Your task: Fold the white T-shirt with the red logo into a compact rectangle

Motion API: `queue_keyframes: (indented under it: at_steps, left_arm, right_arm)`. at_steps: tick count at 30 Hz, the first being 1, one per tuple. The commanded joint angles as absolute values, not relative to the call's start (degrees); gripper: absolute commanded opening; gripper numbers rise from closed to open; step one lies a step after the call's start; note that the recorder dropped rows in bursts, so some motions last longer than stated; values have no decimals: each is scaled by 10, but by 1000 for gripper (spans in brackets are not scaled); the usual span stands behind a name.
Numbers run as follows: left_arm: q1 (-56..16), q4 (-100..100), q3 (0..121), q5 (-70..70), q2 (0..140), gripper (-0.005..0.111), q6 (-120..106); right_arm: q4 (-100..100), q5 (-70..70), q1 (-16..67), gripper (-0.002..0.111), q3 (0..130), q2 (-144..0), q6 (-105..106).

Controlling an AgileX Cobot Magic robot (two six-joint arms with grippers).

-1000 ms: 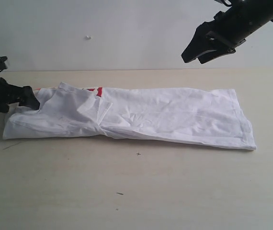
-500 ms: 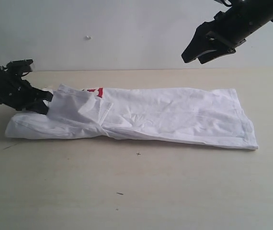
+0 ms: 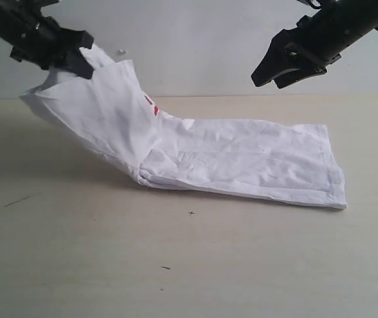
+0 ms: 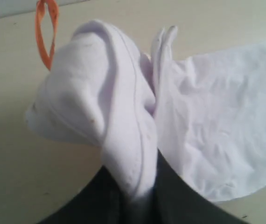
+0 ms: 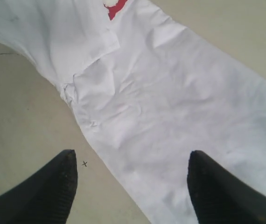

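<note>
Spanning a pale wooden table (image 3: 195, 265) before a plain white wall (image 3: 189, 40), the white T-shirt (image 3: 255, 162) lies as a folded strip. Its nine-o'clock end hangs from the left gripper (image 3: 79, 63) up at ten o'clock — jaws clamped on cloth that lay flat a second ago. A sliver of the red logo (image 3: 153, 106) shows. The right gripper (image 3: 268, 81) hovers at two o'clock — parted, empty.

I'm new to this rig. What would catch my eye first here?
The left gripper, high at the exterior view's left, is clamped on one end of the white T-shirt, holding it up while the rest lies as a long strip on the table. A sliver of the red logo peeks out at the bend, and the right gripper hangs open above the flat part.
</note>
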State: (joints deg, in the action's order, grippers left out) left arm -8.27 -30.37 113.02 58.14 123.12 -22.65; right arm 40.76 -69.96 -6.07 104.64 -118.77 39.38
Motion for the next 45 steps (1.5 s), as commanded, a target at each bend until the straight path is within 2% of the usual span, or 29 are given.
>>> queue_keyframes:
  at_steps: [1,9,23,28,36,40,45]
  left_arm:
    - [-144,-299,1167,589,1224,0,-175]
    - [-238,-321,1168,542,1254,0,-153]
    - [-362,-407,1168,415,1281,0,-168]
    - [-386,-416,1189,389,1309,0,-155]
    - [-389,-408,1225,397,1325,0,-146]
    - [-394,-414,1226,380,1331,0,-146]
    - [-402,-413,1226,372,1344,0,-147]
  right_arm:
    - [403,-700,-60,65,1049,-1170,393]
    - [258,-700,-66,65,1049,-1115,346]
    - [270,-700,-88,65,1000,-1070,328]
    - [253,-700,-88,65,991,-1066,307]
    - [96,-700,-88,64,978,-1067,160]
    - [61,-677,-88,53,930,-1076,133]
    - [0,-601,-88,24,869,-1101,71]
